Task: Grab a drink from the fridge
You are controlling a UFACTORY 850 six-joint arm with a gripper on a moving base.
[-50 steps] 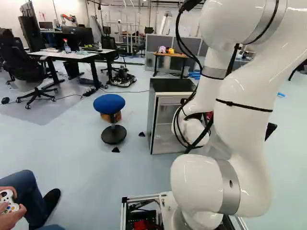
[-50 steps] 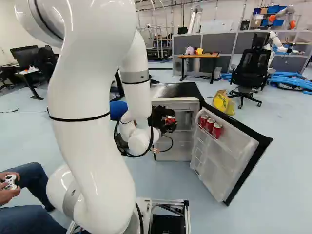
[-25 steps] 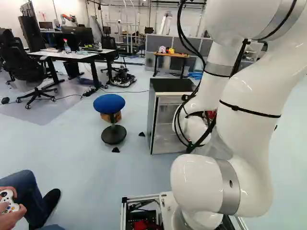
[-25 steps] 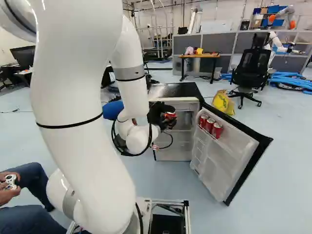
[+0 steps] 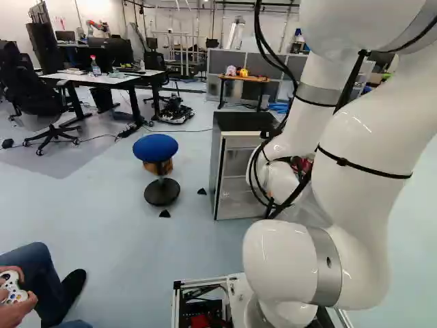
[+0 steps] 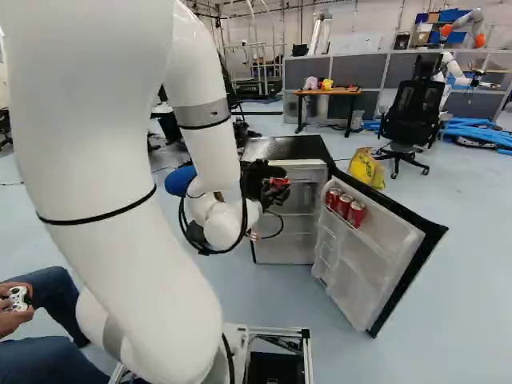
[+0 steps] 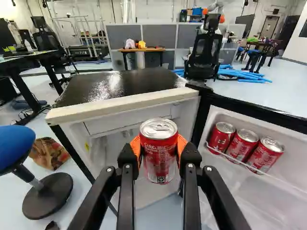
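Note:
In front of the fridge opening, my gripper (image 6: 272,187) shows in the right base view with a red can at its tips. The wrist view has the gripper (image 7: 159,152) shut on the upright red can (image 7: 159,160), an orange pad pressing each side. Behind the can stands the small fridge (image 7: 124,103), dark on top and white inside. Its door (image 6: 376,256) is swung wide open to the right, and several red cans (image 7: 244,143) stand in the door's shelf. In the left base view my arm covers the right part of the fridge opening.
A blue stool (image 5: 156,148) stands left of the fridge (image 5: 217,171). Beyond the door are a yellow bag (image 6: 367,168) and a black office chair (image 6: 411,120). Another robot (image 6: 452,68) stands at the far right. A seated person's hands hold a controller (image 5: 12,287) at the near left.
The arm has shifted, its upper links swinging apart in the base views, while the gripper stays near the fridge opening with the can and has risen slightly. The base and fridge have not moved.

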